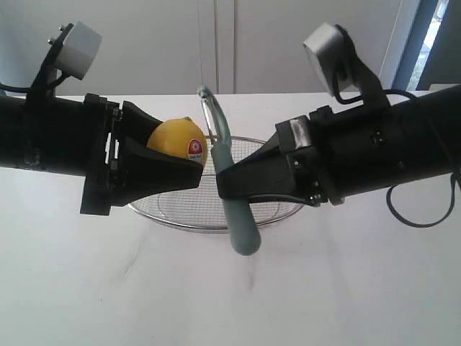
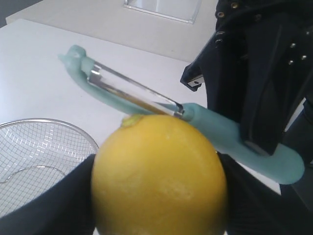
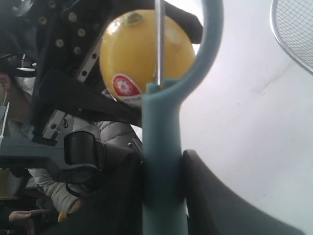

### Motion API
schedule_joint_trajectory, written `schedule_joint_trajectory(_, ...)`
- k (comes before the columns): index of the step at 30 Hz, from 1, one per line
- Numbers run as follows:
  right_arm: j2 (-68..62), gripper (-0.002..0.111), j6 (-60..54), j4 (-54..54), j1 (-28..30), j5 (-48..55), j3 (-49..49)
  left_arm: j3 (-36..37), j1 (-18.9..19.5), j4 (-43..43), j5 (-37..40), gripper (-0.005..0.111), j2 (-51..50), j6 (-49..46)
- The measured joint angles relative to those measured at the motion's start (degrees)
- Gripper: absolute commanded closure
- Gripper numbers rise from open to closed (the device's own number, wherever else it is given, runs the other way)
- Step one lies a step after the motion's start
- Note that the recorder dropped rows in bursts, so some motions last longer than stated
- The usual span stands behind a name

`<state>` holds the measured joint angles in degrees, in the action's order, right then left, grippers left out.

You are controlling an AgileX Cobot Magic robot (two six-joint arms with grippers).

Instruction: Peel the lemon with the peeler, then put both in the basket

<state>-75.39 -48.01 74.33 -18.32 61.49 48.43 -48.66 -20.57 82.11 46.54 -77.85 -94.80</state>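
The sticker [image 1: 195,148] on the lemon [image 1: 175,138] is red and white, but its writing is too small to read (the right wrist view shows it no more clearly). The left fingers [image 1: 162,176] are spread wide and clamped on the lemon, covering its flanks and underside. The right fingers [image 1: 248,176] are closed on the teal handle of the peeler [image 1: 240,229], hiding the handle's middle. Its metal blade lies at the lemon's stem end, though contact is hard to judge. Both are held up off the white worktop [image 1: 324,288], and in the exterior view they cover the middle of the wire basket [image 1: 209,228].
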Motion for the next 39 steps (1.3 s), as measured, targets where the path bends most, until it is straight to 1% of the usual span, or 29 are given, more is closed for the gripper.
schedule_joint_trajectory(8, 0.02, 0.108, 1.29, -0.54, 0.0, -1.98, 0.0, 0.0, 0.0, 0.0, 0.0, 0.107, 0.0, 0.0)
schedule_joint_trajectory(14, 0.02, 0.108, 5.45, -7.17, 0.0, -4.96, 0.0, 0.0, 0.0, 0.0, 0.0, 0.107, 0.0, 0.0)
schedule_joint_trajectory(18, 0.02, 0.108, 6.51, -8.83, 0.0, -5.5, 0.0, 0.0, 0.0, 0.0, 0.0, 0.107, 0.0, 0.0)
schedule_joint_trajectory(26, -3.83, 0.108, 6.65, -8.67, 0.0, -2.8, 0.0, 0.0, 0.0, 0.0, 0.0, 0.107, 0.0, 0.0)
schedule_joint_trajectory(31, -5.34, 0.108, 3.74, -5.64, 0.0, -0.16, 0.0, 0.0, 0.0, 0.0, 0.11, 0.107, 0.0, 0.0)
schedule_joint_trajectory(39, -5.66, 0.108, 1.53, -4.32, 0.0, 2.48, 0.0, 0.0, 0.0, 0.0, 0.11, 0.107, 0.0, 0.0)
